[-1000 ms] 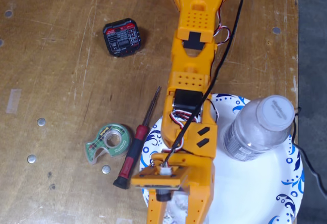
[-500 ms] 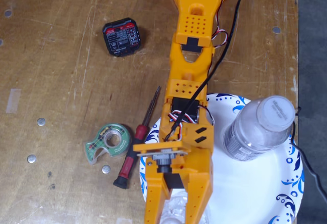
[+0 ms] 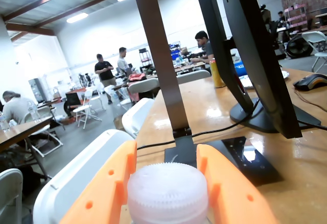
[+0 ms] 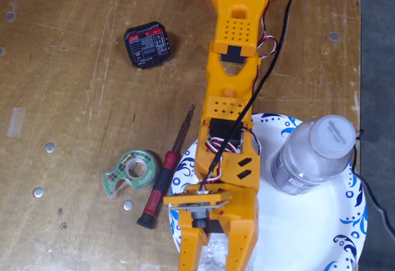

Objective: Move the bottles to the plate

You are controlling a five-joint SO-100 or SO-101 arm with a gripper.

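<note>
end effector (image 3: 166, 183): orange fingers (image 3: 104, 183) sit on both sides of a white ribbed cap (image 3: 167, 193), just beside or touching it; contact can't be confirmed, so can't tell if it's clamped or merely around it. In the fixed view the end effector (image 4: 217, 252) points toward the bottom edge.
slim bottle (image 4: 213, 255): only a bit of clear plastic shows between the fingers at the bottom edge of the fixed view, over the plate's left part; label not visible.
wide bottle (image 4: 311, 154): upright on the plate's upper right area, white cap facing the camera, dark label band on the body. Apart from the arm.
plate (image 4: 308, 234): white with blue swirl rim, lower right of the counter, partly under the arm (image 4: 231, 86).
counter (image 4: 74, 98): worn wood.
screwdriver (image 4: 162, 175): red and black handle, lying diagonally just left of the plate rim.
tape dispenser (image 4: 131, 172): green, just beside the screwdriver handle on its left.
black device (image 4: 147, 45): small box with a printed label, upper left, well apart from the plate.
wrist view background: monitor stand (image 3: 255, 60), dark camera post (image 3: 161, 66), people at benches far off.
</note>
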